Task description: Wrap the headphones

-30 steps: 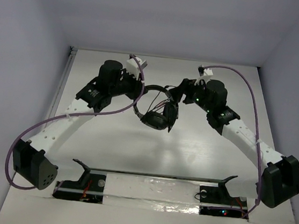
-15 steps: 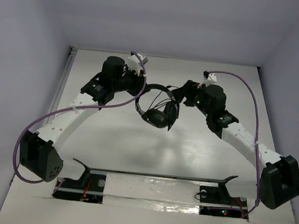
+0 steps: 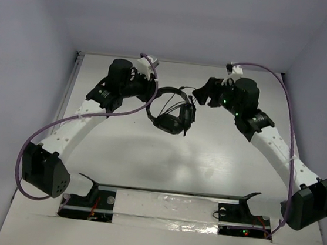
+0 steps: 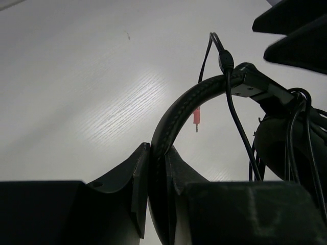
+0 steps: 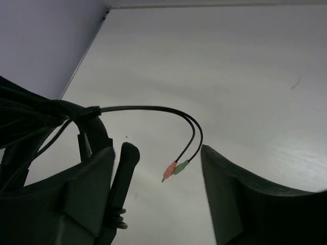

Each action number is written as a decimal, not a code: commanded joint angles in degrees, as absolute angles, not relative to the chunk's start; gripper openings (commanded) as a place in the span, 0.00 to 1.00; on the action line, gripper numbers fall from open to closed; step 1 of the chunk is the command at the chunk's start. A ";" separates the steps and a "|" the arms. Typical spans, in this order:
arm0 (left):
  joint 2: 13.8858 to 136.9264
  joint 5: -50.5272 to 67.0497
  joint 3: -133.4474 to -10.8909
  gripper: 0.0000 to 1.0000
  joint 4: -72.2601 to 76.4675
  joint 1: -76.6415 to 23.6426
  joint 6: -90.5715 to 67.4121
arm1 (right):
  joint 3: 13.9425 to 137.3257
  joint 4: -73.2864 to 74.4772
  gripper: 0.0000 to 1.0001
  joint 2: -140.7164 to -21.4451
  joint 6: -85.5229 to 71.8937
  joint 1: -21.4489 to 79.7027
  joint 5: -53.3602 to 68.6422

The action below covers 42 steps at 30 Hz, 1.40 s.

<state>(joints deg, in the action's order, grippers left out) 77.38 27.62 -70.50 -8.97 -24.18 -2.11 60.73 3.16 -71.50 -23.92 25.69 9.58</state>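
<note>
The black headphones (image 3: 172,116) hang above the table between my two arms, with the thin cord looped around the earcups. In the left wrist view my left gripper (image 4: 158,153) is shut on the padded headband (image 4: 190,104), and the cord (image 4: 238,122) drapes over the band. My right gripper (image 3: 199,96) stands open just right of the headphones. In the right wrist view the cord's free end, with pink and green plugs (image 5: 174,168), dangles between its spread fingers (image 5: 232,194) without touching them. A black boom (image 5: 122,171) of the headphones lies against the left finger.
Purple robot cables (image 3: 282,121) arc over both arms. A black bar with brackets (image 3: 167,191) lies across the near edge of the table. The back wall and the side walls close in the white table (image 3: 148,156).
My right gripper has drawn back and to the right, away from the earcups, and its jaws have narrowed slightly. The left gripper has carried the headphones a little farther back.
</note>
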 commanded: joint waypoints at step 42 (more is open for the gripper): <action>93.77 10.73 -67.93 0.00 22.32 -26.89 -14.50 | 52.56 -2.11 0.72 -45.44 -24.08 21.36 5.71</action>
